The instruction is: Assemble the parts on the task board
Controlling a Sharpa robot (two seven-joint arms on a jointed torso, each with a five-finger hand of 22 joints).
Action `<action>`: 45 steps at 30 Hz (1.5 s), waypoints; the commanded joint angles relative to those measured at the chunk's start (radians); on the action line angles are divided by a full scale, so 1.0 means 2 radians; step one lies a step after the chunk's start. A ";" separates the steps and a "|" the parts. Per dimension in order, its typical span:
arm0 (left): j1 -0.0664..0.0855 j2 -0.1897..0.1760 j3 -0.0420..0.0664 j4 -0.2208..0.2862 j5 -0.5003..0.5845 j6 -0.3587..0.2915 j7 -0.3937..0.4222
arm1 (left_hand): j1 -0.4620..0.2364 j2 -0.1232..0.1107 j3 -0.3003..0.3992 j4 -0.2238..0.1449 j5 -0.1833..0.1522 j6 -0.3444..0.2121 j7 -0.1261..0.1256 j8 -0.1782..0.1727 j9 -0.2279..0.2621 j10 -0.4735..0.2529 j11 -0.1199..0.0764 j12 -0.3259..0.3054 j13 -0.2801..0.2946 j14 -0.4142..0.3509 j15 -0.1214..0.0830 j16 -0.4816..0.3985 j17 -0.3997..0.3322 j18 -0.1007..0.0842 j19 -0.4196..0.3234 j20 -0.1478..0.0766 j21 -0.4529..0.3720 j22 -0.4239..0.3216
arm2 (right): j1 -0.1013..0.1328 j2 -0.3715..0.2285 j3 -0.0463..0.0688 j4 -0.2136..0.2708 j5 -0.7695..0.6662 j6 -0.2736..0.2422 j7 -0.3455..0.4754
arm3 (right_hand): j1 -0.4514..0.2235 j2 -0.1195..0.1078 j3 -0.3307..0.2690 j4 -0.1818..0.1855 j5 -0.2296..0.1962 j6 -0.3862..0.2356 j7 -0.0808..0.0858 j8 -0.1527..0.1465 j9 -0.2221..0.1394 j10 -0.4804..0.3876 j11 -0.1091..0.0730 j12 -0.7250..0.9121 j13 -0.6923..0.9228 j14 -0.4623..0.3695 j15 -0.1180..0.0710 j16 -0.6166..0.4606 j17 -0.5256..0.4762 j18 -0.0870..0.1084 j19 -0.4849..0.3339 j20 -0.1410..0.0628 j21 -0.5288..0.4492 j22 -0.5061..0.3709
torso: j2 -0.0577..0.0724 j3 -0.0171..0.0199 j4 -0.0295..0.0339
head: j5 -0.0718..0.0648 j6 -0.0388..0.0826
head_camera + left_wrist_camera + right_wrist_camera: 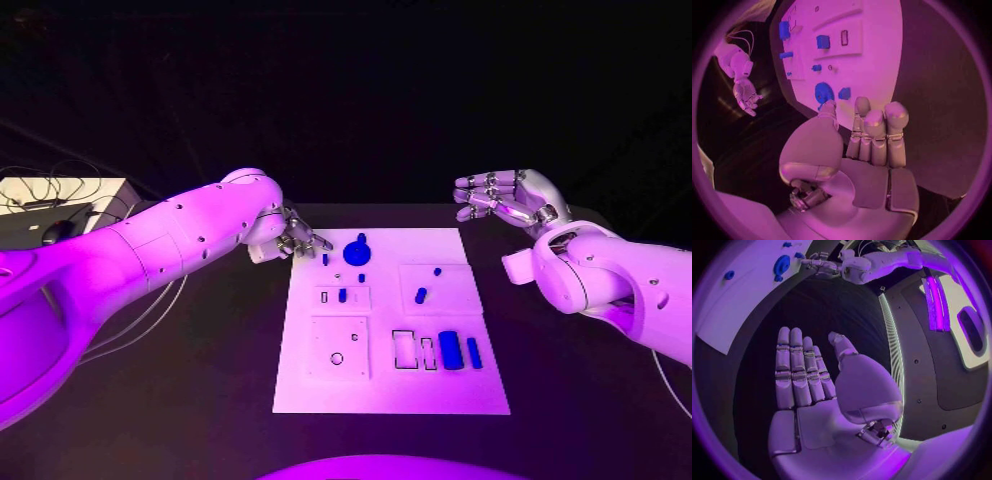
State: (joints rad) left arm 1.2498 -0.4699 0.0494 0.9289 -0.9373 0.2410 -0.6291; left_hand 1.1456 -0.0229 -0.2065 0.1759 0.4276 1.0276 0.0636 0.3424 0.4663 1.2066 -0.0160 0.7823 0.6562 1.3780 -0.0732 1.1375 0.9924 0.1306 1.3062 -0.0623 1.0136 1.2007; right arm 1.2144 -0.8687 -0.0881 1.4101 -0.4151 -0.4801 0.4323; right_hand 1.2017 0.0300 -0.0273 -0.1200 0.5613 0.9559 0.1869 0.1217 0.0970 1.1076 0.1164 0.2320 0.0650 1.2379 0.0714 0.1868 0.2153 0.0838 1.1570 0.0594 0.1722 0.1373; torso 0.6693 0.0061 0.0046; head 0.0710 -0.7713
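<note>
The white task board [389, 390] lies in the middle of the black table. Blue parts lie on it: a round disc [356, 252] near its far edge, a small peg [421, 295] on the right, and two long bars [451, 350] near the front right. My left hand [293, 238] hovers at the board's far left corner, fingers curled and nearly closed, holding nothing; its fingertips [862, 107] are close to the disc [823, 92]. My right hand [502, 198] is raised beyond the board's far right corner, open and empty, fingers [795, 365] extended.
Raised white blocks with slots [340, 347] stand on the board's left half, and outlined recesses [414, 349] lie beside the bars. A white box with cables [58, 200] sits at the table's far left. Bare black table [216, 400] surrounds the board.
</note>
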 commanded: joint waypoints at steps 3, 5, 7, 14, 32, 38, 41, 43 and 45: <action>0.000 0.002 0.000 0.003 0.010 0.009 0.002 | -0.002 -0.001 0.001 0.003 0.000 -0.001 -0.002 -0.001 0.010 0.001 -0.002 0.002 0.001 0.003 0.000 0.003 0.002 0.000 0.005 0.000 0.003 0.002 | 0.000 0.001 0.000 -0.001 0.000 0.003 0.003 | 0.001 -0.003 0.003 -0.001 0.003 -0.003 0.000 0.000 0.000 -0.001 0.001 -0.003 -0.001 -0.004 0.000 0.003 -0.001 -0.007 -0.003 0.000 0.002 -0.001 | 0.000 0.0004 0.0002 | 0.000 -0.001; 0.000 0.002 -0.001 0.003 0.011 0.011 0.002 | -0.002 -0.001 0.001 0.003 0.000 -0.001 -0.002 -0.001 0.012 0.001 -0.002 0.001 0.001 0.003 0.000 0.003 0.002 0.000 0.005 0.000 0.003 0.003 | 0.000 0.002 0.000 -0.001 0.000 0.003 0.003 | 0.001 -0.003 0.004 -0.001 0.003 -0.003 0.000 0.001 0.000 -0.001 0.000 -0.004 -0.001 -0.004 0.000 0.003 -0.002 -0.007 -0.004 0.000 0.003 -0.003 | 0.000 0.0006 0.0000 | 0.000 -0.001; 0.000 0.003 -0.001 0.002 0.012 0.013 0.002 | -0.001 0.001 0.001 0.001 0.001 -0.001 -0.002 -0.003 0.016 0.001 -0.003 0.001 0.001 0.003 0.000 0.004 0.003 0.000 0.005 0.000 0.003 0.004 | 0.000 0.002 0.000 -0.001 0.000 0.003 0.003 | 0.001 -0.003 0.005 -0.001 0.003 -0.003 0.000 0.001 0.000 -0.001 0.000 -0.005 -0.001 -0.003 0.000 0.003 -0.002 -0.007 -0.004 0.000 0.004 -0.004 | 0.000 0.0005 0.0000 | 0.000 -0.001; 0.000 0.005 -0.004 0.001 0.012 0.020 0.002 | 0.006 0.010 0.001 -0.014 0.004 0.001 -0.003 -0.003 0.026 0.001 -0.004 0.001 0.002 0.003 0.000 0.005 0.006 -0.001 0.006 -0.001 0.005 0.007 | 0.000 0.003 0.000 -0.001 0.000 0.003 0.003 | 0.001 -0.003 0.005 -0.001 0.003 -0.003 0.000 0.001 0.000 -0.001 0.000 -0.005 -0.001 -0.003 0.000 0.003 -0.002 -0.007 -0.004 0.000 0.004 -0.004 | 0.000 0.0003 -0.0002 | 0.000 -0.002; 0.000 0.007 -0.007 0.001 0.021 0.007 0.006 | 0.012 0.026 0.006 -0.036 0.005 0.005 -0.006 -0.005 0.038 0.005 -0.006 0.000 0.002 0.005 -0.002 0.008 0.010 -0.006 0.008 -0.005 0.009 0.012 | 0.000 0.006 0.000 -0.003 0.000 0.004 0.002 | 0.001 -0.003 0.005 -0.001 0.003 -0.003 0.000 0.001 0.000 -0.001 0.000 -0.005 -0.001 -0.003 0.000 0.003 -0.002 -0.007 -0.004 0.000 0.004 -0.004 | 0.000 0.0004 0.0002 | -0.001 -0.003; 0.000 0.007 -0.007 0.001 0.025 0.005 0.007 | 0.019 0.035 0.013 -0.045 0.004 0.006 -0.008 -0.002 0.048 0.006 -0.007 -0.002 0.003 0.006 -0.003 0.009 0.013 -0.008 0.009 -0.007 0.010 0.014 | 0.000 0.006 0.000 -0.004 0.000 0.005 0.001 | 0.001 -0.002 0.007 -0.002 0.004 -0.003 0.000 0.001 0.000 -0.001 0.000 -0.005 -0.001 -0.004 0.000 0.003 -0.003 -0.007 -0.004 0.000 0.005 -0.005 | 0.000 0.0002 0.0003 | -0.001 -0.004; 0.000 0.007 -0.007 0.001 0.029 0.006 0.008 | 0.028 0.038 0.036 -0.054 0.004 0.005 -0.011 0.001 0.058 0.007 -0.009 -0.004 0.003 0.006 -0.004 0.009 0.014 -0.010 0.010 -0.008 0.010 0.016 | 0.000 0.006 0.000 -0.005 0.000 0.005 0.001 | 0.001 -0.002 0.007 -0.002 0.004 -0.003 0.000 0.001 0.000 -0.001 0.000 -0.005 -0.001 -0.004 0.000 0.003 -0.003 -0.007 -0.004 0.000 0.005 -0.005 | 0.000 0.0003 0.0003 | -0.001 -0.004; 0.000 0.007 -0.007 0.001 0.032 0.007 0.008 | 0.030 0.037 0.047 -0.058 0.003 0.004 -0.010 0.000 0.062 0.006 -0.009 -0.005 0.003 0.007 -0.005 0.009 0.015 -0.010 0.009 -0.009 0.010 0.016 | 0.000 0.007 0.000 -0.005 0.000 0.005 0.001 | 0.001 -0.002 0.007 -0.002 0.004 -0.003 0.000 0.001 0.000 -0.001 0.000 -0.005 -0.001 -0.004 0.000 0.003 -0.003 -0.007 -0.004 0.000 0.005 -0.005 | 0.000 0.0004 0.0002 | -0.002 -0.005; 0.000 0.007 -0.007 0.001 0.033 0.008 0.008 | 0.031 0.034 0.062 -0.061 0.004 0.003 -0.012 0.002 0.068 0.006 -0.010 -0.005 0.003 0.007 -0.005 0.009 0.015 -0.011 0.009 -0.009 0.009 0.016 | 0.000 0.007 0.000 -0.005 0.000 0.005 0.001 | 0.001 -0.002 0.007 -0.002 0.004 -0.003 0.000 0.001 0.000 -0.001 0.000 -0.005 -0.001 -0.004 0.000 0.003 -0.003 -0.007 -0.004 0.000 0.005 -0.005 | 0.000 0.0002 0.0002 | -0.002 -0.005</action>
State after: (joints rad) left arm 1.2493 -0.4573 0.0361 0.9303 -0.8889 0.2543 -0.6255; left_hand 1.2043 0.0480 -0.0884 0.0553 0.4348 1.0345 0.0422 0.3431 0.6010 1.2196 -0.0288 0.7775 0.6618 1.3849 -0.0803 1.1501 1.0216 0.1212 1.3241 -0.0730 1.0294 1.2327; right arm 1.2138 -0.8559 -0.0881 1.4000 -0.4151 -0.4796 0.4307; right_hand 1.2017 0.0300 -0.0202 -0.1215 0.5656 0.9575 0.1853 0.1217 0.0970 1.1076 0.1164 0.2265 0.0650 1.2379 0.0714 0.1867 0.2106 0.0839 1.1570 0.0594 0.1762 0.1283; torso 0.6696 0.0065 0.0052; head 0.0685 -0.7804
